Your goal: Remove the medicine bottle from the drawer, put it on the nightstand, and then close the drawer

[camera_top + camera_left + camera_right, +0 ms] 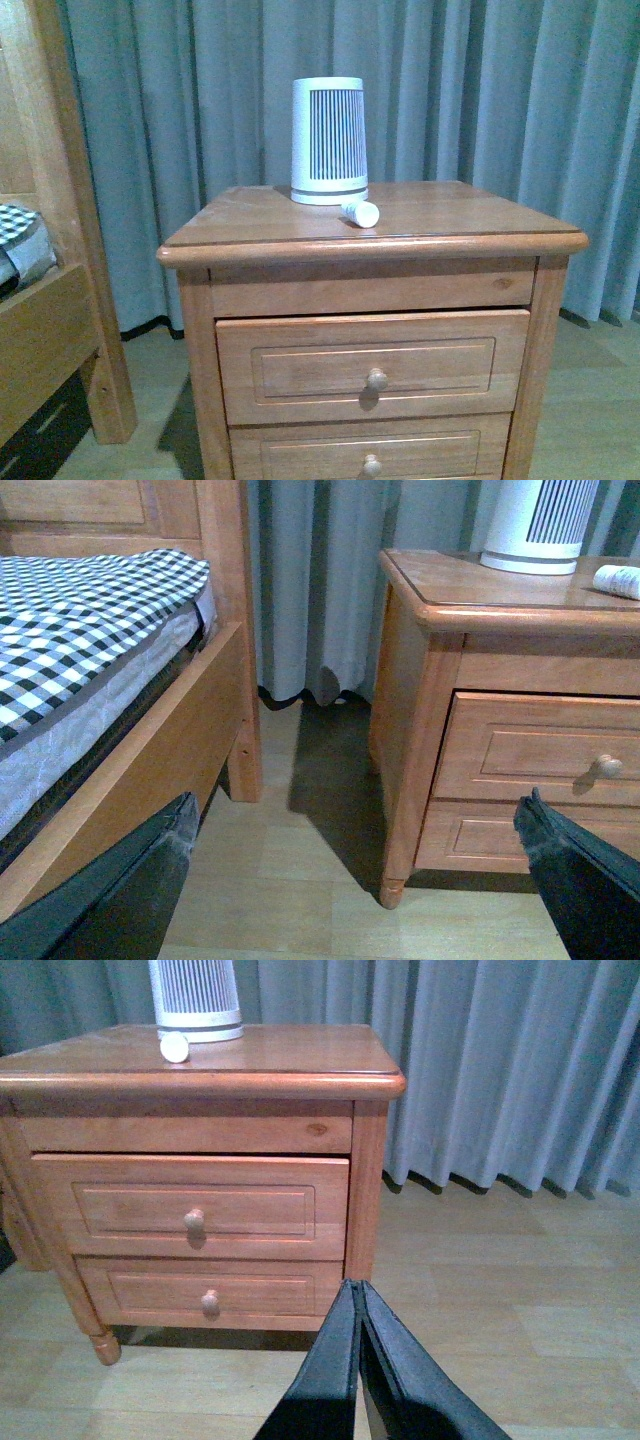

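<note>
Lying on its side on the rounded-edge top of the honey-brown wooden two-drawer nightstand (470, 225), the small white cylindrical medicine bottle (361, 212) rests just beside the base of a large white ribbed tapered device (329, 140), so retrieval and placement appear done. The upper honey-wood drawer with recessed panel and round wooden knob (372, 365) stands slightly proud of the frame at its right edge in the right wrist view; a final push looks outstanding. The left gripper (350, 880) hangs low between the wooden bed frame (130, 780) and the cabinet, jaws spread wide and empty. The right gripper (360, 1305) is pressed closed on nothing, well back from the drawer. Dark print on the bottle's label is unreadable; no other writing is visible.
</note>
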You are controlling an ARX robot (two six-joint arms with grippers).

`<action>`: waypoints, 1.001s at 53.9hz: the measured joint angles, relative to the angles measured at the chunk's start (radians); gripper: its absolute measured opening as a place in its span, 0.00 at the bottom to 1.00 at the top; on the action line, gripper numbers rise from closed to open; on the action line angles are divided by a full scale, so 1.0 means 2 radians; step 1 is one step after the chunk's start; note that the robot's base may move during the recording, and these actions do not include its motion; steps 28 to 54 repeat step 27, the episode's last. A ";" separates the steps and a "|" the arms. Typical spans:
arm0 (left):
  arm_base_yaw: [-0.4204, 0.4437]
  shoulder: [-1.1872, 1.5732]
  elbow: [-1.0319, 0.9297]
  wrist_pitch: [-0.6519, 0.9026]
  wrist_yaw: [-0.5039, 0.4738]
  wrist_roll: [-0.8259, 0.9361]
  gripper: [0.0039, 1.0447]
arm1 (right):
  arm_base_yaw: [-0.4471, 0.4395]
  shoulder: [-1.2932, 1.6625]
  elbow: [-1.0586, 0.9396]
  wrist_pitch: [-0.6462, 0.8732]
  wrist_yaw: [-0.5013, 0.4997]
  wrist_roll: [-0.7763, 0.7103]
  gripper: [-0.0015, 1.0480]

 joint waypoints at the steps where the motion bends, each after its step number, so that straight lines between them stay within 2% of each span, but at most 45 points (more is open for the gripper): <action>1: 0.000 0.000 0.000 0.000 0.000 0.000 0.94 | 0.000 0.000 0.000 0.000 0.000 0.000 0.10; 27: 0.000 0.000 0.000 0.000 0.000 0.000 0.94 | 0.000 0.000 0.000 0.000 0.000 0.000 0.91; 54: 0.000 0.000 0.000 0.000 0.000 0.000 0.94 | 0.000 0.000 0.000 0.000 0.000 0.000 0.91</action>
